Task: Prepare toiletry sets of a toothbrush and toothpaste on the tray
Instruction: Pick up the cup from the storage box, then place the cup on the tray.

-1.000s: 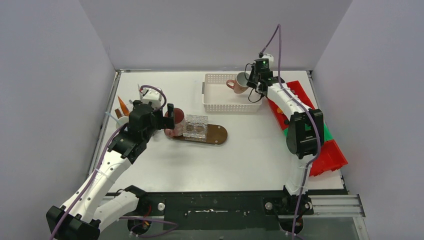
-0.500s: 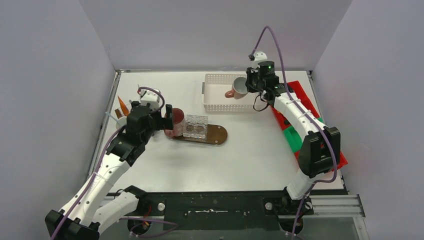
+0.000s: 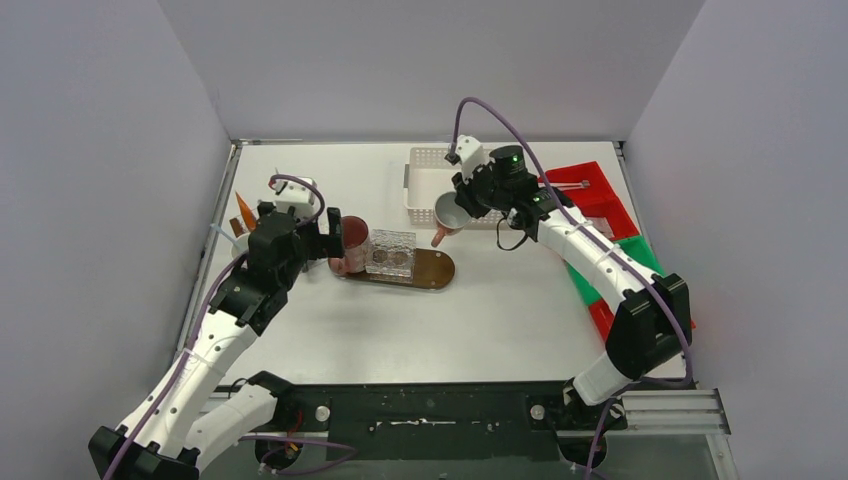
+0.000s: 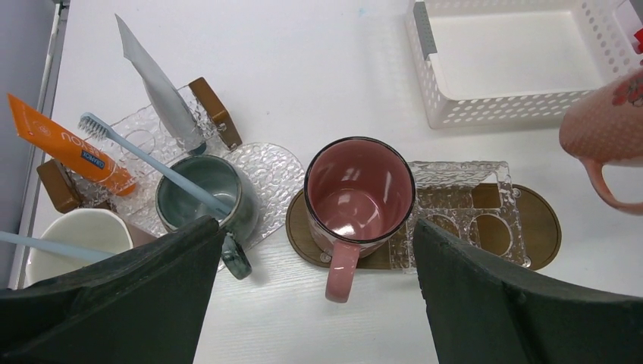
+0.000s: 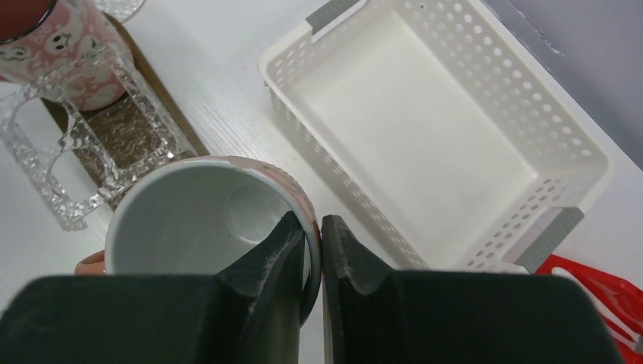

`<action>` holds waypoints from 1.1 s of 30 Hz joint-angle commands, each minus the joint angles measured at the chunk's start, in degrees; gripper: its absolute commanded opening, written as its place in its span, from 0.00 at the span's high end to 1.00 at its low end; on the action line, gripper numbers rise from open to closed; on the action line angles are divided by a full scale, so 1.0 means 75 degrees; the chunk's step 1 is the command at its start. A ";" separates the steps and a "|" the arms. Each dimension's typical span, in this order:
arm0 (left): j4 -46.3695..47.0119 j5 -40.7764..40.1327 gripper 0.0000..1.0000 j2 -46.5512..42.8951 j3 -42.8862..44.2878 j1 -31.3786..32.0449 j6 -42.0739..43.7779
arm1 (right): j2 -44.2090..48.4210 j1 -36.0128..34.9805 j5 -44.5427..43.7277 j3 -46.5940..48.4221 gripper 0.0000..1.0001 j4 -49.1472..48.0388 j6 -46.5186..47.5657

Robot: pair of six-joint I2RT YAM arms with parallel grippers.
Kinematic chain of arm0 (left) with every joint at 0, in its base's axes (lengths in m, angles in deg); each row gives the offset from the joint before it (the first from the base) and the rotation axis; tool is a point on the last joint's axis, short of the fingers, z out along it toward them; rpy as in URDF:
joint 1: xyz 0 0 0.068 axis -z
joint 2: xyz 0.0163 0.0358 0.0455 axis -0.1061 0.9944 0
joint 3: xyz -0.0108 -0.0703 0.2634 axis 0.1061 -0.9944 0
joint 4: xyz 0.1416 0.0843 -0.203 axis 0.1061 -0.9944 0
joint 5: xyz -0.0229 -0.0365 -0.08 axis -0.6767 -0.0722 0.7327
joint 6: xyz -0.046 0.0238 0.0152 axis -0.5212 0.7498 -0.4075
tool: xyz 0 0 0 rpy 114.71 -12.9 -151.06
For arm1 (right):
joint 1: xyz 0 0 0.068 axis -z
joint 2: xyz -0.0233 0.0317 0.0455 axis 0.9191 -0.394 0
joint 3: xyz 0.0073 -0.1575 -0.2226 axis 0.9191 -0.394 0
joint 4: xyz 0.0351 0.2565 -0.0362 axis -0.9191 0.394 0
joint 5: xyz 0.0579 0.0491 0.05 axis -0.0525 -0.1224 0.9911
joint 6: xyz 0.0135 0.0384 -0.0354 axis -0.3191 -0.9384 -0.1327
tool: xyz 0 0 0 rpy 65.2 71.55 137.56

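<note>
Right gripper [image 5: 309, 227], clenched on pink-handled mug [image 5: 189, 205] rim, is now out of basket [image 3: 410, 182], nearing tray [image 3: 436, 268]; placement likely next. Left gripper [image 3: 326, 236] released, hovering.

Glossy maroon mug [image 4: 359, 189], seemingly wooden tray [image 4: 541, 218]

We see bright, even, diffuse light from above in all three views. The white table [image 3: 480, 310] carries only faint, soft-edged shadows under the arms. Small glints sit on the glaze inside the maroon mug [image 4: 359, 189], and a mild sheen inside the white mug [image 5: 197, 220]. The overhead view is crisp. In the wrist views the dark fingers [image 4: 114, 303] up close look soft and featureless.
</note>
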 commanded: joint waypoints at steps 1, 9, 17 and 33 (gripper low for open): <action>0.0437 -0.0164 0.06 -0.0133 0.0022 -0.0073 0.0007 | 0.0248 -0.0199 0.0834 0.0267 1.00 -0.0111 0.0737; 0.0424 -0.0298 0.06 -0.0133 0.0024 -0.0133 -0.0060 | -0.0166 -0.0495 0.1314 0.0331 1.00 0.0151 0.1017; 0.0418 -0.0385 0.06 -0.0115 0.0018 -0.0168 -0.0078 | -0.0785 -0.0647 0.1588 0.0500 1.00 0.0284 0.1115; 0.0424 -0.0380 0.06 -0.0075 0.0013 -0.0192 -0.0076 | -0.1479 -0.0680 0.1868 0.0664 1.00 0.0302 0.0974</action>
